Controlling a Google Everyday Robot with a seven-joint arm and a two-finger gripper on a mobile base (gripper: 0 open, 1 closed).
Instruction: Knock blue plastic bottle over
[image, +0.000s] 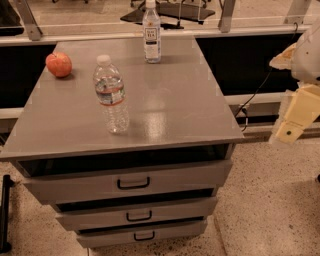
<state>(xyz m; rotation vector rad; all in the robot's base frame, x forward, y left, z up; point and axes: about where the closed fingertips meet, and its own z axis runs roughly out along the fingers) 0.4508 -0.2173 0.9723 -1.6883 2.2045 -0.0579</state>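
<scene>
Gripper (296, 117): hangs off the right side of the cabinet (175, 100), apart from it. It is open, and no object shows in its grasp.
Cabinet: a grey unit with three drawers. Every place below is given relative to it.
Black cable (255, 95): drapes just off the cabinet's right side, between the cabinet and the gripper.
Blue plastic bottle (151, 32): stands upright at the far edge of the cabinet top, about midway along that edge, with its white cap up. It has not been knocked over.
Ribbed bottle (111, 95): stands upright on the front-left part of the cabinet top, well apart from the target.
Red fruit (59, 64): sits near the far-left corner of the cabinet top.
Hazard, snag: if you bring the arm in low from the right, it may catch the cable or strike the cabinet's edge.
Hazard, overshoot: a hard push away from you would likely send the target off the far edge instead of laying it down on the top.
Hazard, wrong object: a wide sweep to the left could topple the ribbed bottle.
Hazard, glancing touch: contact low on the target may only slide it.
</scene>
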